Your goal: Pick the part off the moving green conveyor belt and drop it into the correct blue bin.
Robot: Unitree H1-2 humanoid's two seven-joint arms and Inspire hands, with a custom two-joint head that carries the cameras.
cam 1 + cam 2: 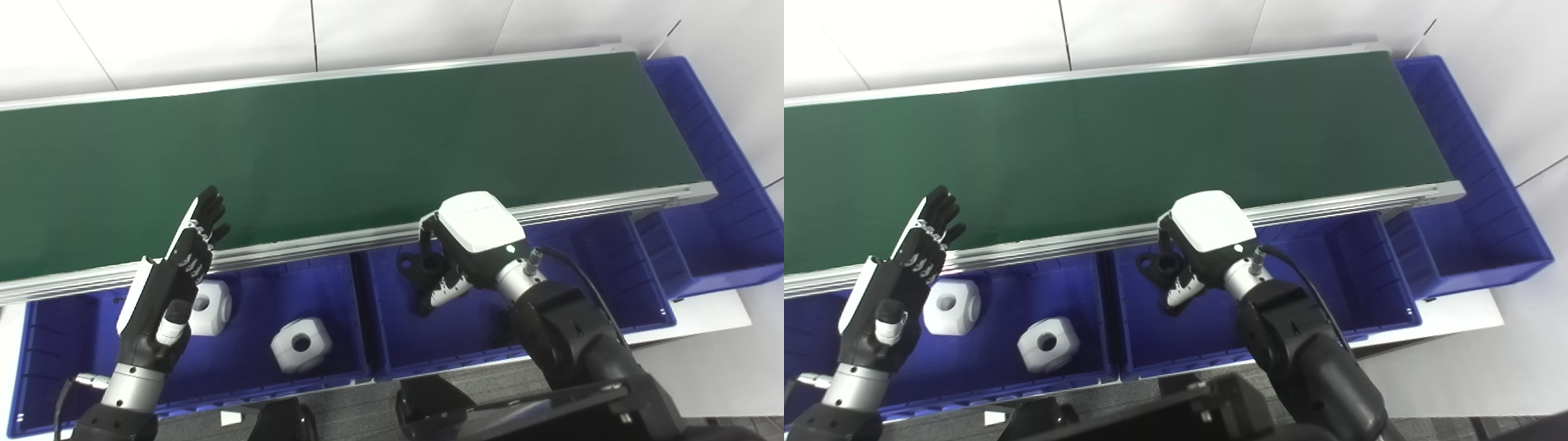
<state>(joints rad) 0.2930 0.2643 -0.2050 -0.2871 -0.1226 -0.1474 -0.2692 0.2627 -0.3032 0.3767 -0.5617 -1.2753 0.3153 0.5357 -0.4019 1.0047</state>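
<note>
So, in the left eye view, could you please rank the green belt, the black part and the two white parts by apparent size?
1. Green belt, by far the largest.
2. The two white parts: alike, unranked.
3. Black part, partly hidden by the right hand, so unsure.

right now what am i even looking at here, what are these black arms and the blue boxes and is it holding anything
These are two pictures from cameras side by side on a humanoid robot's head, looking down at its own arms, so they show one scene.

The long green conveyor belt is bare where visible. Blue bins sit along its near edge. The left bin holds two white blocks with holes. Another bin sits at the belt's right end.

The left hand is open with fingers straight, raised by the belt's edge, holding nothing.

The right hand reaches down into the middle bin, fingers around a black part. Whether it grips firmly or is letting go is unclear.
</note>
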